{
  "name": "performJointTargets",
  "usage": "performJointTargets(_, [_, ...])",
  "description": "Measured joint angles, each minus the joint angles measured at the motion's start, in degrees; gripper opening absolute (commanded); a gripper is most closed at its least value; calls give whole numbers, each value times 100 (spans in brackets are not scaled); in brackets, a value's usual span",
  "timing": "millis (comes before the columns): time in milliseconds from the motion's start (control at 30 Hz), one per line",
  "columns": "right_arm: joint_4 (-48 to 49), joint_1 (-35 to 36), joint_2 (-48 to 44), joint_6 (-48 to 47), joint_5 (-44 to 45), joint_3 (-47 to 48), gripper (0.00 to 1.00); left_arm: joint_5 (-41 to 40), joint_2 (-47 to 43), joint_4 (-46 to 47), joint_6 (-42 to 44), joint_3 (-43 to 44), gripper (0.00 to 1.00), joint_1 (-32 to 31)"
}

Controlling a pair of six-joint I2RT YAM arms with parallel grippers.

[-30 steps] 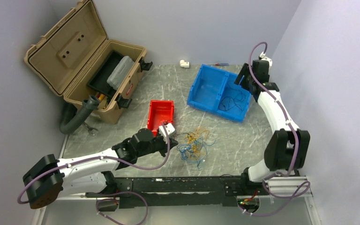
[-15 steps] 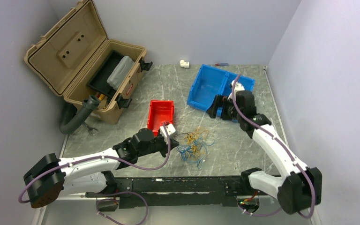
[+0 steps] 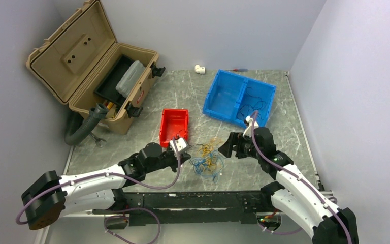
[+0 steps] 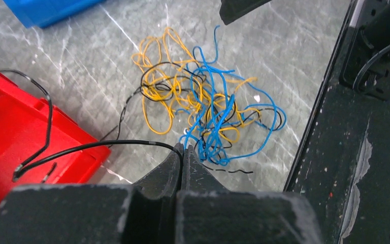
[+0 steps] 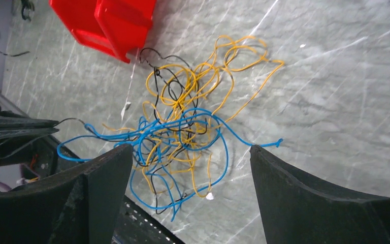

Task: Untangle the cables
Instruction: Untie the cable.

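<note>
Tan toolbox [image 3: 71,56] at the far left corner of the tabletop [image 3: 279,132], lid up. It has a grey organiser case inside and a red patch on the front; any lettering is too small to read. Grey pipe elbow [image 3: 84,127] leans at the left edge just in front of the toolbox.

Left gripper [image 3: 188,152] sits low over the tabletop near the near edge, left of centre, just beside the near end of the red bin [image 3: 175,122]. In the left wrist view its fingers [image 4: 162,173] are pressed together with no gap. A black cable [image 4: 81,148] runs into the seam at the tips and looks pinched there. From there it arcs left over the red bin rim and its free end lies in the bin.

The cables [image 3: 209,158] are a loose tangle of yellow-orange, blue and black strands. They lie flat on the tabletop by the near edge, about centre, between the two grippers and just right of the left fingertips. Blue loops are mostly on the near side, yellow on the far side, with black threaded through [image 4: 208,112].

Right gripper [image 3: 225,147] is just right of the tangle, tilted toward it. Its fingers [image 5: 101,178] are spread wide, hold nothing, and frame the pile in the right wrist view.

Blue bin [image 3: 223,96] with two compartments stands toward the far edge, right of centre. Dark cable loops [image 3: 256,101] lie in its right compartment. A white pipe fitting [image 3: 199,68] and a red-handled tool [image 3: 238,70] lie at the far edge.
</note>
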Motion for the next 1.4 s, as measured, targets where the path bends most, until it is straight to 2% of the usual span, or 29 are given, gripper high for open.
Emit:
performJointTargets(333, [470,527,372,258,28,-184,75,55,238,96,142,-103,0,0])
performJointTargets(533, [726,651,879,308,188,-184,77,68,391,74,162,-17,0,0])
performJointTargets(833, [1062,879,1056,1180,719,-181,71,122,420,66,164,26,0,0])
performJointTargets(1000, [1388,1110,1495,1694,1034,-160,66,210,417,59,162,46,0,0])
performJointTargets(1100, [1456,1292,1801,1897,1215,-81,53,210,413,59,162,46,0,0])
performJointTargets(1200, [1458,1427,1991,2017,1335,79,32,212,413,55,162,46,0,0])
performJointTargets(1267, [1460,1482,2009,2068,1403,164,22,212,413,-22,164,116,0,0])
performJointTargets(1400, [1342,1537,1869,2164,1585,306,11,210,374,-4,162,129,0,0])
